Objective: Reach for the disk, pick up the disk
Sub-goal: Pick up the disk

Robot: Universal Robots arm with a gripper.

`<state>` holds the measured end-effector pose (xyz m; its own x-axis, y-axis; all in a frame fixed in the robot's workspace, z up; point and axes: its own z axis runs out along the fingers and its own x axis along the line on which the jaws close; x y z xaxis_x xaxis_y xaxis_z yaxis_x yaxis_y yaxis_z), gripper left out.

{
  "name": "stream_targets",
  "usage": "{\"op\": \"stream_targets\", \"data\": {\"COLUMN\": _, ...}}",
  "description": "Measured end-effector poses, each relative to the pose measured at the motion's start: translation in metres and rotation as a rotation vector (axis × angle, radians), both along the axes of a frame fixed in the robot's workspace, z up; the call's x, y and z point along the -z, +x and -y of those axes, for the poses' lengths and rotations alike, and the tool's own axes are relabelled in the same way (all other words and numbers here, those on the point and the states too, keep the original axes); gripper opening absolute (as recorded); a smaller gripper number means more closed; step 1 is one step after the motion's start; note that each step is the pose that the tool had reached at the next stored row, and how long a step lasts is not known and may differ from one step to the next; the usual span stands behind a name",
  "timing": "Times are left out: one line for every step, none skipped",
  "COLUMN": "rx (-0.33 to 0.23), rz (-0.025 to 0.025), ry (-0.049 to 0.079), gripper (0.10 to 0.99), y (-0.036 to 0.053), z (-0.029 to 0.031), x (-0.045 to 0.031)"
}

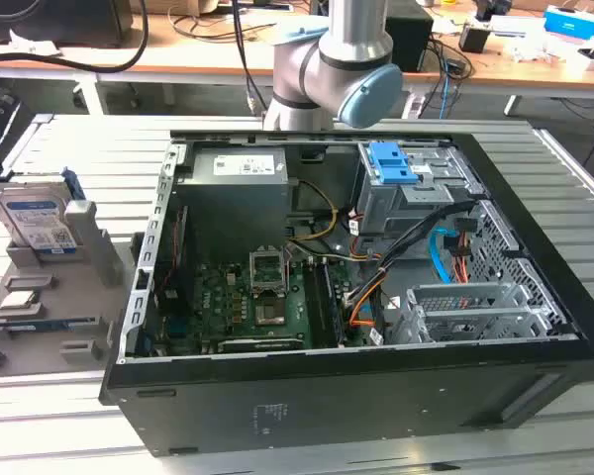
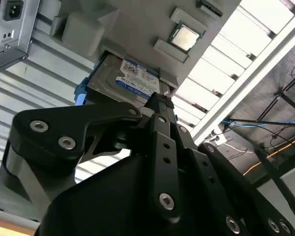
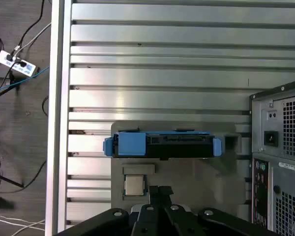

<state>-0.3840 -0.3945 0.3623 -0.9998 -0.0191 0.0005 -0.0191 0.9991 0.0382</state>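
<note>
The disk [image 3: 162,144] stands on edge in a slot along one edge of the gray holder [image 3: 196,177], with a square chip [image 3: 133,185] just beside it. The gripper [image 3: 160,191] hangs near it, fingers pinched together and empty (nothing touching yet). I'd spread them wide first, centre between the blue rails, and come down square.

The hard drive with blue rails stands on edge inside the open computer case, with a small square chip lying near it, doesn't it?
Not inside. The exterior view shows the hard drive standing on edge in a grey holder, outside the computer case. The chip does lie near it.
</note>
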Motion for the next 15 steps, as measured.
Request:
{"op": "stream_targets", "data": {"rx": -0.038, "rz": -0.0001, "ry": 0.000, "gripper": 0.106, "y": 0.0000, "z": 0.0000, "x": 0.0000}}
{"op": "stream_targets", "data": {"rx": -0.083, "rz": 0.0000, "ry": 0.000, "gripper": 0.106, "y": 0.0000, "z": 0.0000, "x": 0.0000}}
{"op": "stream_targets", "data": {"rx": -0.095, "rz": 0.0000, "ry": 0.000, "gripper": 0.106, "y": 0.0000, "z": 0.0000, "x": 0.0000}}
{"op": "stream_targets", "data": {"rx": -0.110, "rz": 0.0000, "ry": 0.000, "gripper": 0.106, "y": 0.0000, "z": 0.0000, "x": 0.0000}}
{"op": "stream_targets", "data": {"rx": -0.122, "rz": 0.0001, "ry": 0.000, "gripper": 0.106, "y": 0.0000, "z": 0.0000, "x": 0.0000}}
{"op": "stream_targets", "data": {"rx": -0.130, "rz": 0.0000, "ry": 0.000, "gripper": 0.106, "y": 0.0000, "z": 0.0000, "x": 0.0000}}
{"op": "stream_targets", "data": {"rx": -0.138, "rz": 0.0001, "ry": 0.000, "gripper": 0.106, "y": 0.0000, "z": 0.0000, "x": 0.0000}}
{"op": "stream_targets", "data": {"rx": -0.154, "rz": 0.0000, "ry": 0.000, "gripper": 0.106, "y": 0.0000, "z": 0.0000, "x": 0.0000}}
{"op": "stream_targets", "data": {"rx": -0.166, "rz": 0.0000, "ry": 0.000, "gripper": 0.106, "y": 0.0000, "z": 0.0000, "x": 0.0000}}
{"op": "stream_targets", "data": {"rx": -0.191, "rz": 0.0000, "ry": 0.000, "gripper": 0.106, "y": 0.0000, "z": 0.0000, "x": 0.0000}}
{"op": "stream_targets", "data": {"rx": -0.215, "rz": 0.0000, "ry": 0.000, "gripper": 0.106, "y": 0.0000, "z": 0.0000, "x": 0.0000}}
{"op": "stream_targets", "data": {"rx": -0.224, "rz": 0.0000, "ry": 0.000, "gripper": 0.106, "y": 0.0000, "z": 0.0000, "x": 0.0000}}
{"op": "stream_targets", "data": {"rx": -0.233, "rz": 0.0000, "ry": 0.000, "gripper": 0.106, "y": 0.0000, "z": 0.0000, "x": 0.0000}}
{"op": "stream_targets", "data": {"rx": -0.243, "rz": 0.0000, "ry": 0.000, "gripper": 0.106, "y": 0.0000, "z": 0.0000, "x": 0.0000}}
{"op": "stream_targets", "data": {"rx": -0.250, "rz": 0.0000, "ry": 0.000, "gripper": 0.106, "y": 0.0000, "z": 0.0000, "x": 0.0000}}
